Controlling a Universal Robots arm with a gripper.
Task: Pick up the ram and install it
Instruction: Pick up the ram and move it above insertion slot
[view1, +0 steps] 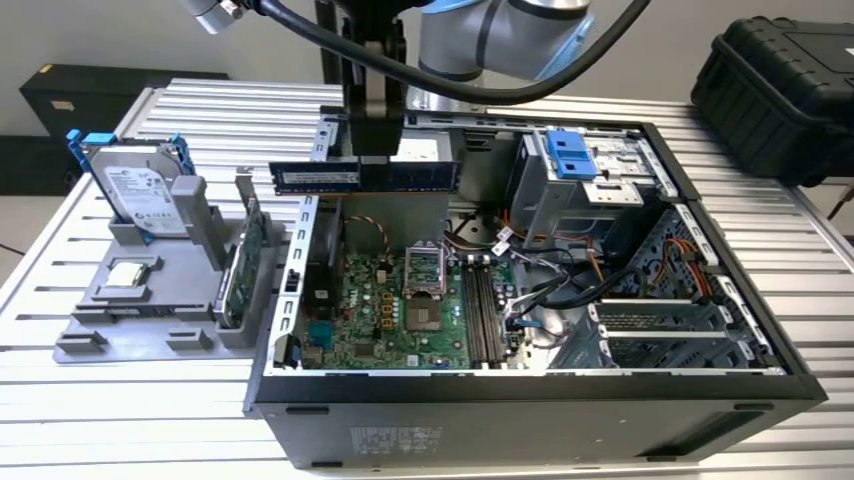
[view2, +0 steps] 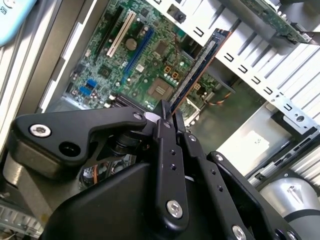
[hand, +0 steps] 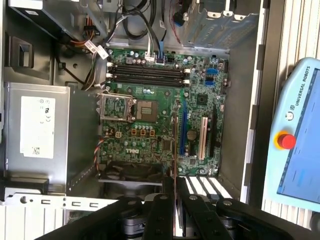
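Currently gripper (view1: 379, 155) pinches ram (view1: 314, 177), level in air above open computer case (view1: 534, 400). Memory slots (view1: 483, 312) at 5 o'clock from it. Risk: narrow mid-stick pinch lets ram tilt, so edge misses slot.

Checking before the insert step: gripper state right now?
Gripper: shut on the ram, holding it level above the open computer case.
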